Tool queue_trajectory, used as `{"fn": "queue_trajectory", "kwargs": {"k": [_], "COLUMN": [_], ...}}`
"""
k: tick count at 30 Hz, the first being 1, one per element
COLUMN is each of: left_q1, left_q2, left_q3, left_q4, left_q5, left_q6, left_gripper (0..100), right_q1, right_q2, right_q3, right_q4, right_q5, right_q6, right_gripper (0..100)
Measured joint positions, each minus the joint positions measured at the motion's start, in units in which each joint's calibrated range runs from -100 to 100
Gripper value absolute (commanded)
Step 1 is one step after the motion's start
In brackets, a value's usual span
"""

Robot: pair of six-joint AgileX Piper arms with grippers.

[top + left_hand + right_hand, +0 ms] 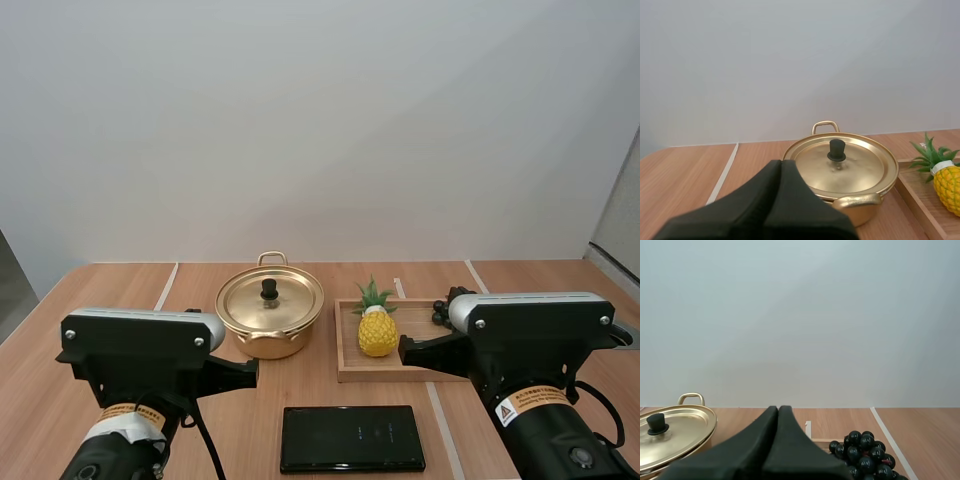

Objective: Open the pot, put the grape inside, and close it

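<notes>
Left claw [781,164] clenched, empty; right claw [778,409] likewise. Lid knob [836,149] at 1 o'clock from left claw, nearer arm.

The left gripper [781,164], fingers pressed together into one dark wedge, sits level just short of the pot [840,167], while the right gripper [778,409], likewise closed, sits to the pot's right.
</notes>
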Motion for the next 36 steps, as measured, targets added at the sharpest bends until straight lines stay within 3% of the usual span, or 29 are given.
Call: {"fn": "queue_trajectory", "kwargs": {"k": [36], "left_q1": [0.00], "left_q2": [0.00], "left_q3": [0.00], "left_q4": [0.00], "left_q5": [-0.98], "left_q6": [0.00], "left_gripper": [1], "right_q1": [0.00], "right_q2": [0.00], "right_q3": [0.00], "right_q4": [4.25], "right_q5": [-1.95], "right_q6": [0.00], "right_gripper": [0]}}
